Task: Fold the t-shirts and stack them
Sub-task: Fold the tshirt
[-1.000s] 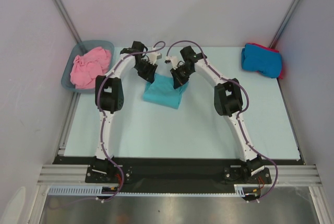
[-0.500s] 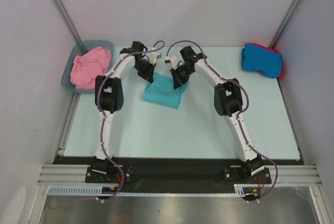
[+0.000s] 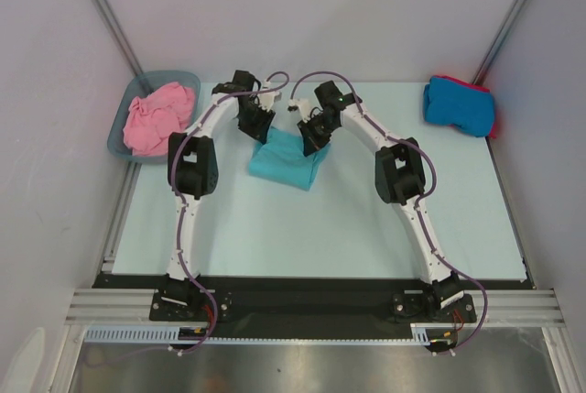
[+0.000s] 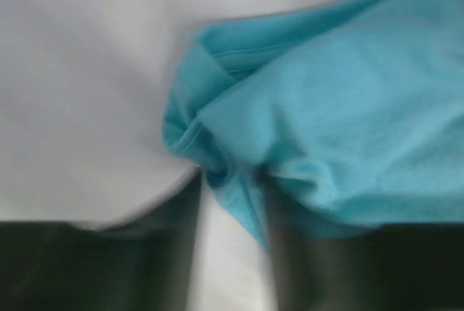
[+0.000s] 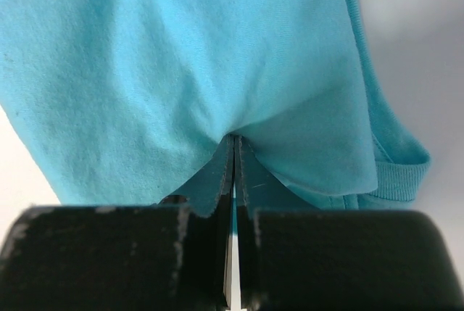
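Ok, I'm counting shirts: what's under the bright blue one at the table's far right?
A red t-shirt lies under the bright blue t-shirt; only a thin red edge shows at its right side. The rest is covered, so anything else beneath cannot be seen.

My top camera looks down from above and behind me over the whole table, while both wrist cameras press in close on the same teal t-shirt at mid-table.

one teal t-shirt, one pink, one blue, one red, one tub, two arms
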Tool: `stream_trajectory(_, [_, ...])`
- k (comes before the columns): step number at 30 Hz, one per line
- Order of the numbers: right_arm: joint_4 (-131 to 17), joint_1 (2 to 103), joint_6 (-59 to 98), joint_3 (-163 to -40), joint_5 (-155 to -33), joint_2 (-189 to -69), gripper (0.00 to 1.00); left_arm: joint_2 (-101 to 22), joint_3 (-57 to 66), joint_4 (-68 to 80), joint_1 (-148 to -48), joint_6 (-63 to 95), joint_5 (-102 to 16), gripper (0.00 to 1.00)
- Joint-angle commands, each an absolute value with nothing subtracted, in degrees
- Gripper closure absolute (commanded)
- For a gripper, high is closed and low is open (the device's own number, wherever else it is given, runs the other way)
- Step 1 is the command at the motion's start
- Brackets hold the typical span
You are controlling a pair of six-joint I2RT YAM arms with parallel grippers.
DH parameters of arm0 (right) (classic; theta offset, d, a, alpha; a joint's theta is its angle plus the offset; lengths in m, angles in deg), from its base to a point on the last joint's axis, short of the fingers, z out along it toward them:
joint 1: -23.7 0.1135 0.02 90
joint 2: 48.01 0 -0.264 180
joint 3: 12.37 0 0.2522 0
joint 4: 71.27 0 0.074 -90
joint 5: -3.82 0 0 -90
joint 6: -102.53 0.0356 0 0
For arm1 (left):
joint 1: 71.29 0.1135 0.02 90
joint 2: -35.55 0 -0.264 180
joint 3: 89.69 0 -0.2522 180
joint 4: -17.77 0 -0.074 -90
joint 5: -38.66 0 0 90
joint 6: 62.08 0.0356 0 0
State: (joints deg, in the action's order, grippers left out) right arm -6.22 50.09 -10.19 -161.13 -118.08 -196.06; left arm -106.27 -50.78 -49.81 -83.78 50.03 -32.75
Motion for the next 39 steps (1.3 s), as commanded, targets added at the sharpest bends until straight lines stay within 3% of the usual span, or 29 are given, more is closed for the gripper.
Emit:
stream_trajectory(1, [-5.0,50.8,-10.9,-160.4,-117.6,-193.0,1.00,-105.8,-53.5,-46.4,-83.2,49.3,-40.0,0.45])
stream_trajectory(3, [-5.0,50.9,-10.9,-160.3,-117.6,-193.0,1.00,-106.0,-53.5,-46.3,-83.2,49.4,-40.6,0.25])
stream_trajectory(4, [-5.0,50.9,-10.9,-160.4,-117.6,-193.1,1.00,-105.9,-53.4,-46.3,-83.3,49.4,-41.0,0.10])
stream_trajectory(7, [-5.0,51.1,-10.8,-160.4,-117.6,-193.0,1.00,-105.4,-52.8,-45.7,-83.3,49.2,-41.9,0.00])
stream_trajectory(16, [-4.9,51.8,-14.9,-159.9,-112.8,-189.2,1.00,-98.0,-46.8,-40.0,-82.4,49.7,-47.4,0.00])
stream_trajectory(20, [-5.4,53.5,-18.7,-159.3,-107.6,-185.6,0.82,-94.5,-44.7,-38.7,-80.0,47.0,-51.1,0.00])
stream_trajectory(23, [-5.9,55.4,-20.9,-157.9,-104.9,-182.2,0.75,-92.0,-43.2,-38.6,-76.6,44.6,-52.3,0.00])
stream_trajectory(24, [-5.7,56.0,-21.5,-157.5,-104.5,-181.6,0.65,-91.3,-41.9,-38.4,-74.9,44.2,-52.4,0.00])
stream_trajectory(27, [-5.9,58.1,-23.4,-155.9,-102.4,-179.3,0.52,-88.6,-39.6,-37.8,-72.1,43.7,-52.5,0.00])
stream_trajectory(35, [-6.8,66.3,-30.8,-148.0,-93.5,-176.8,0.43,-84.0,-40.3,-37.5,-65.5,42.4,-52.0,0.00])
stream_trajectory(39, [-13.3,70.1,-35.8,-139.6,-86.6,-176.4,0.32,-82.2,-39.7,-36.6,-64.1,40.8,-49.6,0.00])
